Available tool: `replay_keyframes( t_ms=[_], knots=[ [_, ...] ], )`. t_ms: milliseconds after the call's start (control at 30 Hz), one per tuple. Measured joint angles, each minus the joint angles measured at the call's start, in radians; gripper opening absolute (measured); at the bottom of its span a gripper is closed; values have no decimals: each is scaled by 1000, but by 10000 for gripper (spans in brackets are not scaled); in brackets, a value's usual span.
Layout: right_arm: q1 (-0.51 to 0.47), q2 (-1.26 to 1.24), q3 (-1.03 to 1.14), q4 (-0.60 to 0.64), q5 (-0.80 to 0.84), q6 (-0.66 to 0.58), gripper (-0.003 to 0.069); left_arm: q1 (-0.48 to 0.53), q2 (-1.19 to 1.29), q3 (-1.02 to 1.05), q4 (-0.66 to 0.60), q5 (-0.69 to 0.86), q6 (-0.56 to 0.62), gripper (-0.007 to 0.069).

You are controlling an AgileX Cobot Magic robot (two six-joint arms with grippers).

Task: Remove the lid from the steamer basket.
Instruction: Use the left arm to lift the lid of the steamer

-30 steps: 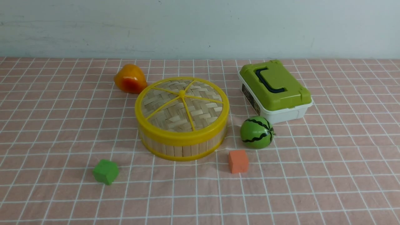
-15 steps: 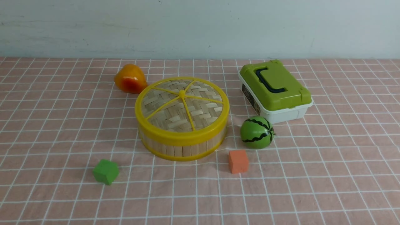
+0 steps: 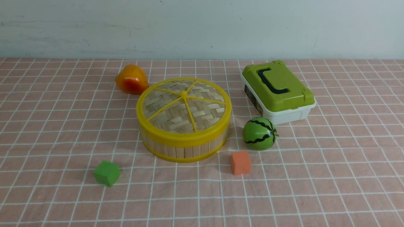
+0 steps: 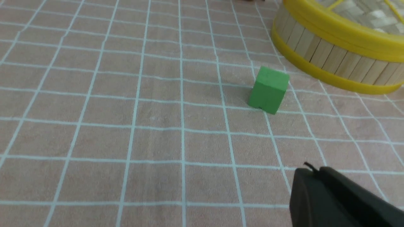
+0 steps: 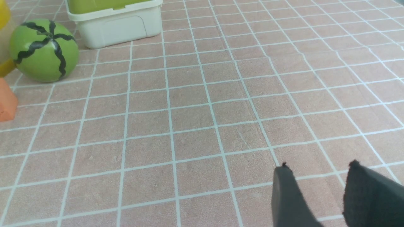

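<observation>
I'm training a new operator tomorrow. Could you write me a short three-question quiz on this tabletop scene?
1. True or false: the lid sits closed on the steamer basket.
2. What stands just behind the toy watermelon? A) the white box with green lid B) a blue bowl C) a red mug
3. How many cubes lie on the checked cloth?
Key: 1 true; 2 A; 3 two, the green cube and the orange cube.

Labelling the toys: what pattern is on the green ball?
The ball has wavy black stripes on green; clearest in the right wrist view.
</observation>
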Motion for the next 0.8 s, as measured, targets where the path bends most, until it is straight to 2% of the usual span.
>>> replay_keyframes(
  t_ms=[100,167,200,233,267,400,467,533,600,700,800],
  knots=[
    [0,0,0,0,0,0,241,0,0,1,0,-71,0,19],
    [0,0,0,0,0,0,241,0,0,1,0,-197,0,21],
    [0,0,0,0,0,0,241,0,0,1,0,-210,1,21],
    [0,0,0,0,0,0,241,0,0,1,0,-347,2,22],
    [0,0,0,0,0,0,241,0,0,1,0,-363,3,22],
    [0,0,0,0,0,0,241,0,0,1,0,-776,9,30],
    [0,0,0,0,0,0,241,0,0,1,0,-878,-1,31],
    [0,0,0,0,0,0,241,0,0,1,0,-1071,-52,37],
    [0,0,0,0,0,0,241,0,-1,-3,-17,-1122,-83,39],
    [0,0,0,0,0,0,241,0,0,-58,-28,-1096,-109,40],
    [0,0,0,0,0,0,241,0,85,-278,-10,-861,-102,40]
  ],
)
